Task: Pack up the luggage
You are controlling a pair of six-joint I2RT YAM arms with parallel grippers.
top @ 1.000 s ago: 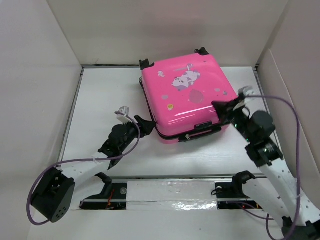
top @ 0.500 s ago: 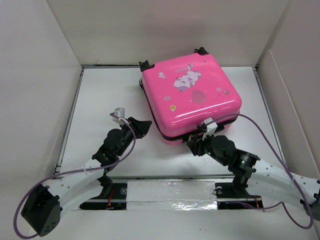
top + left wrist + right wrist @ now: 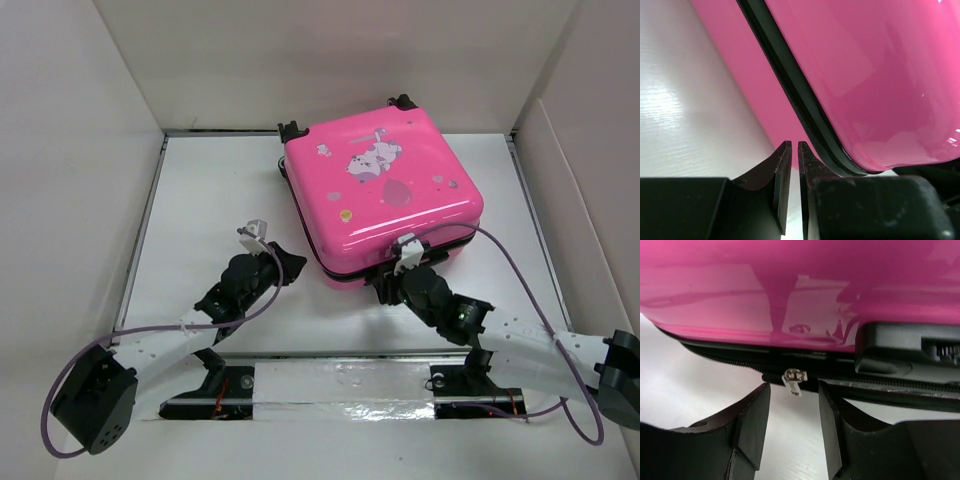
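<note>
closed glossy hot-pink hard-shell suitcase (image 3: 385,190) on white table (image 3: 200,190), inside hidden. your left gripper (image 3: 793,146), jaws nearly touching, empty, by its near-left corner; your right gripper (image 3: 793,390), half open, flanks its silver zipper pull (image 3: 794,378).

The top camera hangs high above and behind the arm bases (image 3: 340,385). It looks steeply down on the whole tabletop (image 3: 200,190), with the luggage (image 3: 380,195) towards 1 o'clock. The left wrist camera sits just behind the left tool (image 3: 794,145), very close to the luggage's corner at 8 o'clock. The right wrist camera looks low along the right tool (image 3: 792,390), close to the luggage's 6 o'clock edge. All three views share the pink shell's near side and its zipper seam (image 3: 730,360).
</note>
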